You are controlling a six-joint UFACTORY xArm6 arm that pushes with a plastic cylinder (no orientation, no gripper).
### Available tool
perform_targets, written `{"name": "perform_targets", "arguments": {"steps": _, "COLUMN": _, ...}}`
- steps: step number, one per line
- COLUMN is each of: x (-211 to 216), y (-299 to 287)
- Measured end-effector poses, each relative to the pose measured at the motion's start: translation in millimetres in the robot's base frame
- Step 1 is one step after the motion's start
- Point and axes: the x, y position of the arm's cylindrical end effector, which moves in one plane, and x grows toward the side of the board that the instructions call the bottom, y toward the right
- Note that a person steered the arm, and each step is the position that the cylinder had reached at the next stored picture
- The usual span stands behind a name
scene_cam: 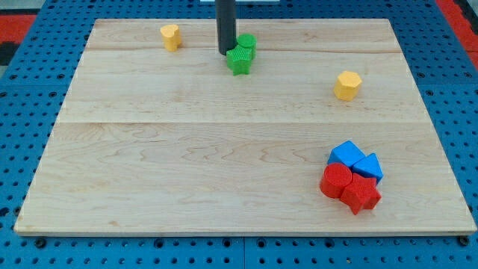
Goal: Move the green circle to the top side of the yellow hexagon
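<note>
The green circle [247,43] sits near the view's top centre, touching a green star [240,60] just below it. The yellow hexagon [347,85] lies to the view's right, lower than the green circle. My tip [226,51] stands right against the left side of the two green blocks.
A yellow heart-like block [171,36] lies at the view's top left. At the bottom right, a blue block [346,155], a blue triangle [368,167], a red cylinder [336,180] and a red star-like block [361,194] form a tight cluster. The wooden board [187,164] rests on a blue pegboard.
</note>
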Motion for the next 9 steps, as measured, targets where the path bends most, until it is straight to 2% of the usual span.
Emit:
{"name": "perform_targets", "arguments": {"steps": 1, "x": -18.8, "y": 15.0}}
{"name": "perform_targets", "arguments": {"steps": 2, "x": -22.4, "y": 66.6}}
{"name": "perform_targets", "arguments": {"steps": 3, "x": -19.1, "y": 118.8}}
{"name": "perform_targets", "arguments": {"steps": 4, "x": -2.0, "y": 147.5}}
{"name": "perform_targets", "arguments": {"steps": 5, "x": 24.6, "y": 152.9}}
{"name": "perform_targets", "arguments": {"steps": 6, "x": -9.8, "y": 155.5}}
{"name": "perform_targets", "arguments": {"steps": 7, "x": 3.3, "y": 191.5}}
{"name": "perform_targets", "arguments": {"steps": 8, "x": 36.6, "y": 187.7}}
{"name": "perform_targets", "arguments": {"steps": 9, "x": -5.5, "y": 174.1}}
